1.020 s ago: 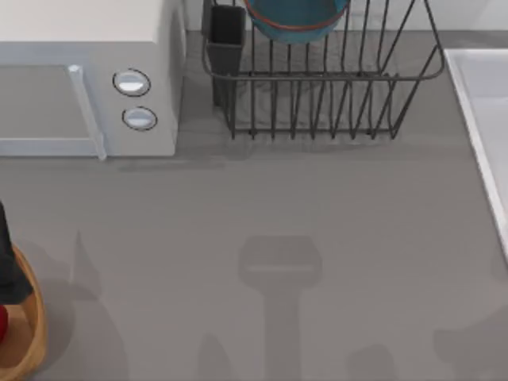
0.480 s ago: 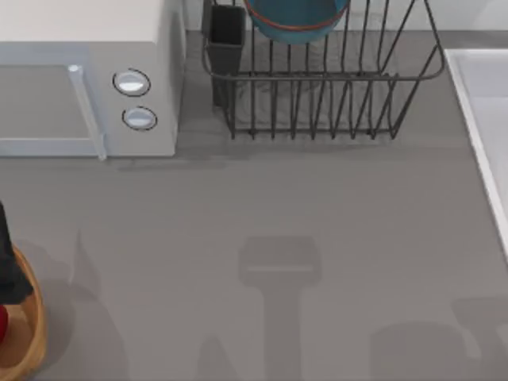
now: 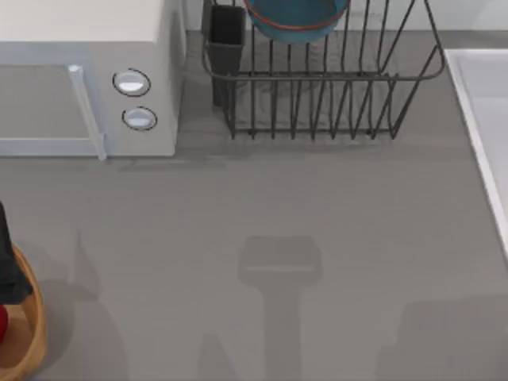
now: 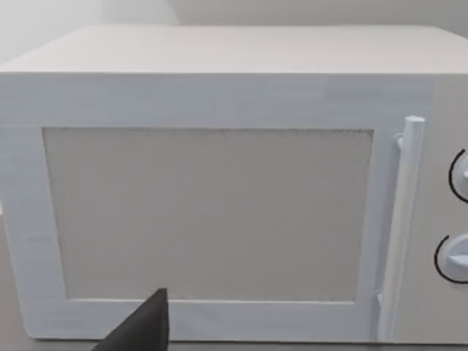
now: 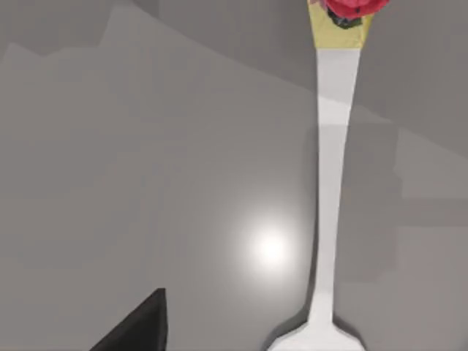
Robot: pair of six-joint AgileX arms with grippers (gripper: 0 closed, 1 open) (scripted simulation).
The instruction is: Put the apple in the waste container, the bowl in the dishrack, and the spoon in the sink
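Note:
The blue-teal bowl (image 3: 298,16) with its reddish rim rests in the dark wire dishrack (image 3: 317,103) at the back. A sliver of the red apple (image 3: 1,324) lies inside the tan waste container (image 3: 33,317) at the front left edge. A dark part of my left arm (image 3: 5,258) hangs over that bin. In the left wrist view a dark tip of my left gripper (image 4: 146,325) faces the microwave. The white spoon (image 5: 329,205), with a yellow band and red end, lies flat on a grey surface beside a dark tip of my right gripper (image 5: 139,325). The pale sink (image 3: 476,95) runs along the right edge.
A white microwave (image 3: 87,79) with two round knobs (image 3: 132,82) fills the back left, its door and handle (image 4: 406,219) close in front of the left wrist camera. The rack's dark cutlery cup (image 3: 227,40) stands beside it. Arm shadows fall on the grey tabletop (image 3: 278,206).
The shadows at the table's front right have shifted and merged into one broad patch. The bowl, apple and left arm have stayed put.

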